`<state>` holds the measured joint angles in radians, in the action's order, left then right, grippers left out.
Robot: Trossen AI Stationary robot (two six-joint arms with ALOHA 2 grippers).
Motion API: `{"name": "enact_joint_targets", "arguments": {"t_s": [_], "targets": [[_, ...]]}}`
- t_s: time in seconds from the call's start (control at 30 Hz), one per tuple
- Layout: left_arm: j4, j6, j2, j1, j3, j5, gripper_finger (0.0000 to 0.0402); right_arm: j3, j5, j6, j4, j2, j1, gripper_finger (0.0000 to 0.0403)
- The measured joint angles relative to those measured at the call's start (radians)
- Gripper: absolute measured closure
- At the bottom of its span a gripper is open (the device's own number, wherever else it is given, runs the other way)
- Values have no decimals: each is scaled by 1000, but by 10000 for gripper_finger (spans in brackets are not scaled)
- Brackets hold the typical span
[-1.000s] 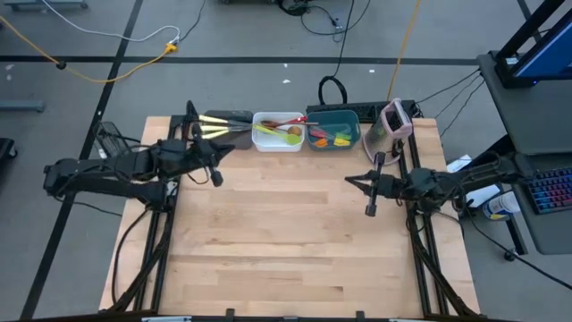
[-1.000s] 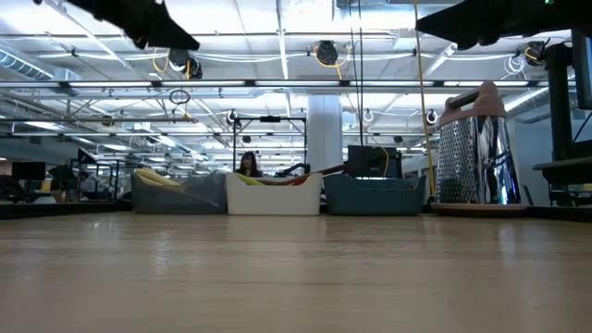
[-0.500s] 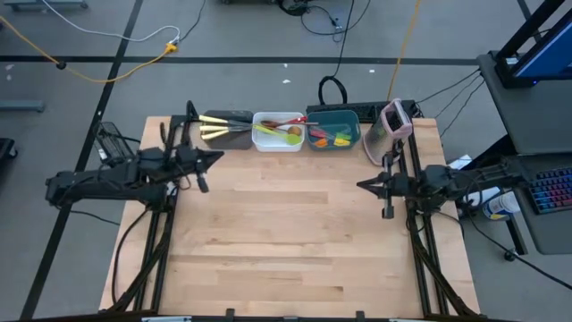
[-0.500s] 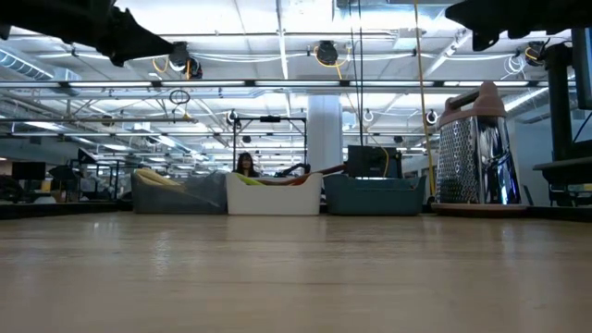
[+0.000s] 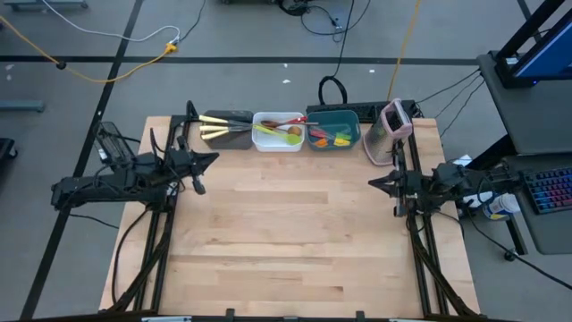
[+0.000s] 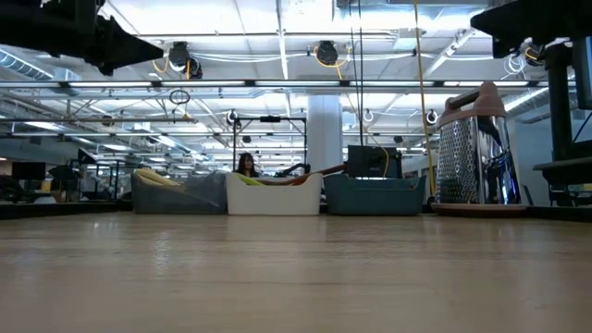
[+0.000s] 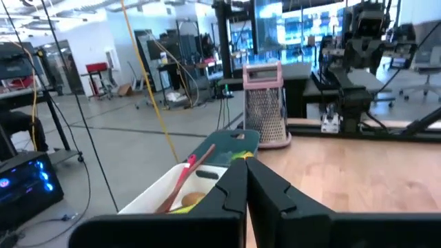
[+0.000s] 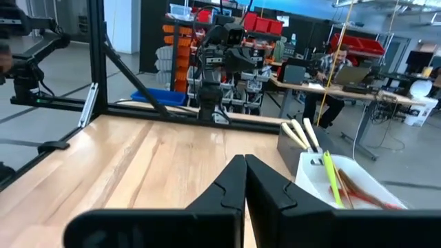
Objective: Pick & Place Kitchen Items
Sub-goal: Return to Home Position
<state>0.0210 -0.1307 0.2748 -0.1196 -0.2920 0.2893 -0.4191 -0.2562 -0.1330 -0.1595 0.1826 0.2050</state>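
Utensils (image 5: 279, 131), stowed in tubs (image 5: 277, 148): light, stiff, slim, likely slippery; best taken mid-handle. Left gripper (image 7: 246, 180) and right gripper (image 8: 244, 172) are seen closed, empty.

You've got cream-handled knives (image 5: 214, 132) lying flat in the dark tub (image 5: 239, 115). Green, red and wooden spoons (image 5: 279, 131) are piled in the white tub (image 5: 277, 148), and orange, green and yellow spatulas (image 5: 332, 137) in the teal tub (image 5: 356, 131). All three tubs sit at the tabletop's (image 5: 286, 233) back edge.

3 tubs (image 5: 278, 148) along table (image 5: 286, 233) rear (utensils (image 5: 268, 132) in), grater (image 5: 393, 130) to R.
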Motion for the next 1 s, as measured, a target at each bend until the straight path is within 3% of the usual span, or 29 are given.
{"name": "enact_joint_targets", "arguments": {"t_s": [0.17, 0.4, 1.0], "targets": [[110, -33, -32, 0, 88, 0, 392, 0, 4, 21, -64, -67, 0, 403], [200, -77, -78, 0, 179, 0, 393, 0, 106, 67, -121, -139, 0, 403], [126, -104, -272, 3, 191, 1, 399, 0, 100, 97, -172, -179, 0, 403]]}}
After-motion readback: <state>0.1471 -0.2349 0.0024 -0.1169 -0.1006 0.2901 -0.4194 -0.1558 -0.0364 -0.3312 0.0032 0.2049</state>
